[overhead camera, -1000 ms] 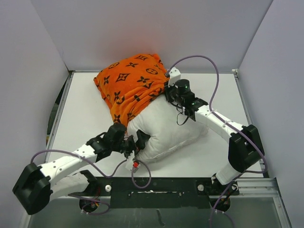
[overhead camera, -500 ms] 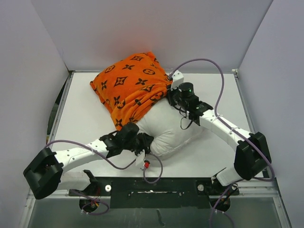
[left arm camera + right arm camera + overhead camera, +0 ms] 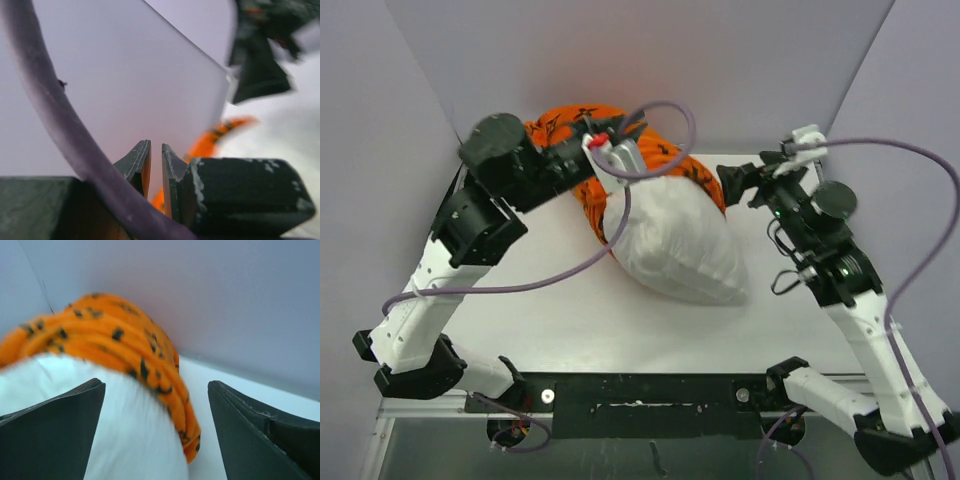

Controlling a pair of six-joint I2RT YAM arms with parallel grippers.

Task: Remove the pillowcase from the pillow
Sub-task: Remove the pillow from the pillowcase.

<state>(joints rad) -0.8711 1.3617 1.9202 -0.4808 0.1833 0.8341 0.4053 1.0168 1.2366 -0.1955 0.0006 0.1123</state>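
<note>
The pillowcase (image 3: 670,158) is rucked into an orange band around the far end of the pillow (image 3: 680,245), near the far edge of the bench (image 3: 560,320), left of its middle. I see most of the white pillow bare, lying slantwise from there toward the bench's centre. My left tool (image 3: 155,147) is raised over the bunched cloth by the back wall, jaws drawn almost together with orange fabric pinched low between them. My right tool (image 3: 156,384) hovers just beside the pillow's far right end, jaws spread wide, holding nothing.
</note>
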